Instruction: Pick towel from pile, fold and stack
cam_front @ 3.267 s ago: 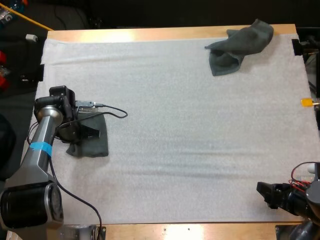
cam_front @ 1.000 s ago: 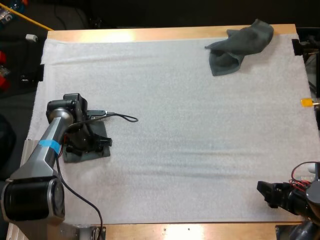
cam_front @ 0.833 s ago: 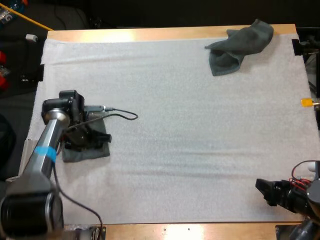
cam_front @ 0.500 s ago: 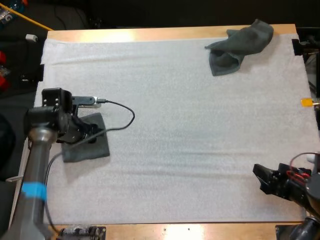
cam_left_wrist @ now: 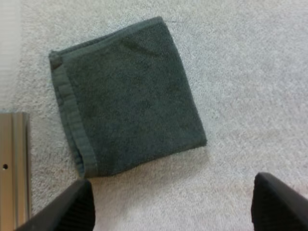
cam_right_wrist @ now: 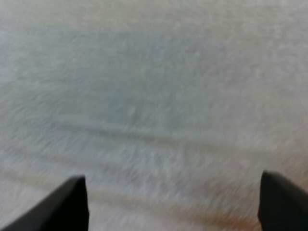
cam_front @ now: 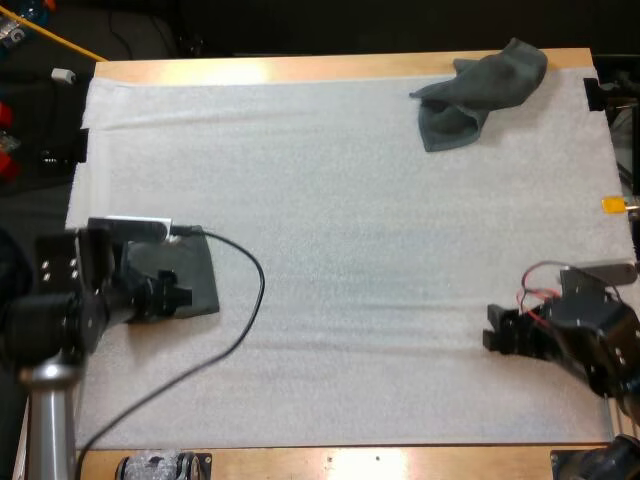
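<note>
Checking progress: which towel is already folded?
The left towel, flat and square by the left end effector; the far-right towel is crumpled.

The left arm point(cam_front: 45, 330) reaches in from the near left corner, raised, with its left hand point(cam_front: 168, 293) pointing toward the right. Its two fingers point(cam_left_wrist: 72, 207) stand wide apart, gripping nothing. The right arm point(cam_front: 595, 345) enters at the right edge, with the right hand point(cam_front: 492, 335) pointing leftward, fingers likewise spread and empty.

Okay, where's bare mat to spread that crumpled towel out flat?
The wide middle of the mat, between the folded towel and the right gripper, is free. Crowded: left gripper by the folded towel; crumpled towel at the far right corner.
</note>
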Controlling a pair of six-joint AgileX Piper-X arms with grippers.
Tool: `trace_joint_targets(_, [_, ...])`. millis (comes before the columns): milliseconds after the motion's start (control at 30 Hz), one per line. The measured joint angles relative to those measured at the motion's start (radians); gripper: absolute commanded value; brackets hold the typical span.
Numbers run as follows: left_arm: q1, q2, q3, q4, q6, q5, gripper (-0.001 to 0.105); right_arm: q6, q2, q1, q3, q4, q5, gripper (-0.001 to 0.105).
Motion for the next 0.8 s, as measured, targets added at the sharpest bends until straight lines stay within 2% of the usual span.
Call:
trace_joint_targets(200, [0.0, -0.097, 0.0, 0.024, 0.0, 0.0, 0.065, -0.128, 0.018, -0.216, 0.0, -0.007, -0.077, 0.069])
trace_joint_targets(500, [0.0, -0.172, 0.0, 0.056, 0.0, 0.0, 0.065, -0.253, -0.025, -0.548, 0.0, 0.048, -0.157, 0.069])
trace_joint_targets(600, [0.0, -0.19, 0.0, 0.064, 0.0, 0.0, 0.065, -0.256, -0.074, -0.6, 0.0, 0.059, -0.158, 0.069])
trace_joint_targets(800, [0.0, -0.251, 0.0, 0.083, 0.0, 0.0, 0.065, -0.336, -0.201, -0.605, 0.0, 0.103, -0.155, 0.069])
